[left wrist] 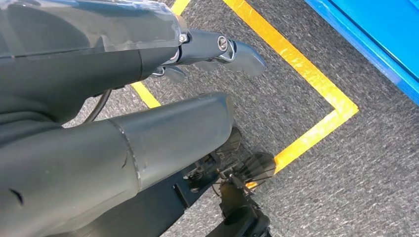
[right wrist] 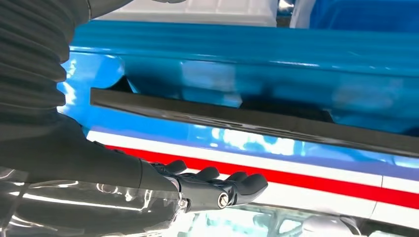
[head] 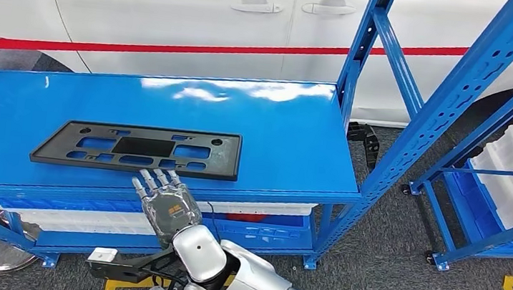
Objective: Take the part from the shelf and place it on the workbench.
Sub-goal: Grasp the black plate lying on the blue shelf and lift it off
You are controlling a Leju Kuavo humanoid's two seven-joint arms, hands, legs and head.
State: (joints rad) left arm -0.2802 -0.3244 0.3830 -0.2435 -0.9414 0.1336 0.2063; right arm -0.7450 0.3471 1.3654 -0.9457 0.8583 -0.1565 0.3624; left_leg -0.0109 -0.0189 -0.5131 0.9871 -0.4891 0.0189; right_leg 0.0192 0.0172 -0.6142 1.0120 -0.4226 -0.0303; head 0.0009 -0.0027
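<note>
So the part (head: 139, 148), a flat black plastic frame with cutouts, is lying flat on the top of the blue shelf (head: 291, 131), close to the shelf's front edge and toward its left half. The right hand (head: 163, 200) sits just in front of that edge, below the part's right half, fingers stretched out straight and side by side toward the part with nothing in them; from the head view the fingertips look like they're right at the part's near rim, but I can't tell if they actually touch. The right wrist view shows the fingers (right wrist: 217, 185) flat and apart from the part's dark edge (right wrist: 257, 121). The left hand (left wrist: 217, 52) hangs over grey carpet (left wrist: 346, 187) with yellow tape (left wrist: 316, 81), fingers stretched out open, holding nothing. A white car (head: 181, 15) stands behind the shelf.
</note>
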